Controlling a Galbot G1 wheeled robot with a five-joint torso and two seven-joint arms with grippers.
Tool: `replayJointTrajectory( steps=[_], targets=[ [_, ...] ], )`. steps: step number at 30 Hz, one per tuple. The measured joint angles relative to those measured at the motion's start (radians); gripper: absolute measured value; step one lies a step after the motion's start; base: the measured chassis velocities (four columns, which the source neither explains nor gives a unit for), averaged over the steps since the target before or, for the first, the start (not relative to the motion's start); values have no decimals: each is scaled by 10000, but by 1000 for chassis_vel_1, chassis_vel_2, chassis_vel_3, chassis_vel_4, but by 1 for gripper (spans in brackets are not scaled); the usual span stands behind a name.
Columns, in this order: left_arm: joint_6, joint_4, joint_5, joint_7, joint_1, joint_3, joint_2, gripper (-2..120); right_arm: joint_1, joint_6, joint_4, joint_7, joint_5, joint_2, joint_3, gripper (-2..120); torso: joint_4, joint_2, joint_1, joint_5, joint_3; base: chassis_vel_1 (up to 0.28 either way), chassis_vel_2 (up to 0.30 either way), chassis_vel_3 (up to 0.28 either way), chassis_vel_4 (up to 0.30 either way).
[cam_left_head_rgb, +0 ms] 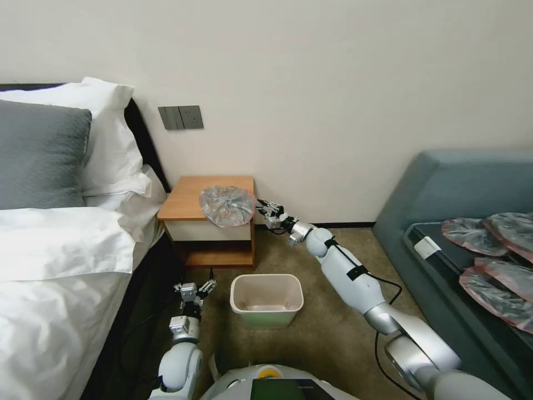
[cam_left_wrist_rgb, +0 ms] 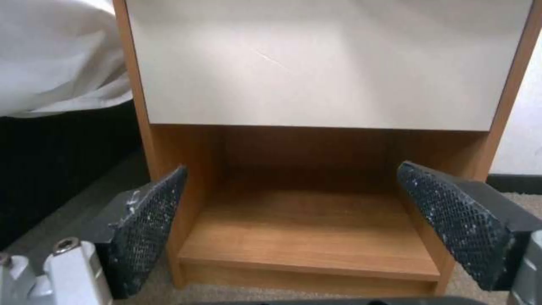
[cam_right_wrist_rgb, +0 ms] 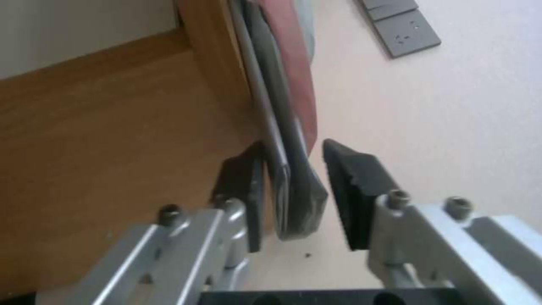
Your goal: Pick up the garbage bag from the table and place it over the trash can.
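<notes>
R claw [cam_right_wrist_rgb: 294, 199] released, fingers either side of garbage bag [cam_left_head_rgb: 226, 205] edge overhanging surface [cam_left_head_rgb: 186, 203]; L claw [cam_left_head_rgb: 194, 290] released, low beside trash can [cam_left_head_rgb: 266, 300]

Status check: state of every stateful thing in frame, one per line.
garbage bag: crumpled on the table, edge hanging over the right side between the right gripper's fingers.
table: drawer closed, lower shelf bare.
trash can: upright on the carpet, no liner.
right gripper: open around the bag's edge, not yet closed.
left gripper: open, holding nothing, low before the table.
spare bags: lying flat on the bench.
</notes>
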Motion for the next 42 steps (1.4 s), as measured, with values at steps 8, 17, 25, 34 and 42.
replayJointTrajectory(
  steps=[8, 17, 25, 34, 42],
  targets=[
    [-27, 15, 13, -5, 8, -1, -7, 96, -54, 11, -23, -14, -4, 56, 10, 0, 0, 0, 0, 0, 0, 0, 0, 0, 0],
    [-30, 139, -6, -43, -45, -86, -13, 96, -354, -55, 598, -2, 141, -104, 170, 0, 0, 0, 0, 0, 0, 0, 0, 0, 0],
    [5, 298, -368, -88, -164, -504, -60, 96, -1409, -608, 2165, 57, 849, -590, 324, 0, 0, 1, -1, 0, 0, 0, 0, 0, 0],
    [35, 447, -814, -358, -303, -1022, 38, 96, -3951, -906, 4330, 96, 1272, -1104, 795, 0, 0, 1, -1, 0, -1, 0, 0, 0, 0],
    [158, 447, -1247, -521, -467, -1128, 157, 96, -5499, -877, 5182, 206, 1263, -1300, 1142, 0, 1, 0, -1, 0, 0, 0, 0, 0, 0]
  ],
)
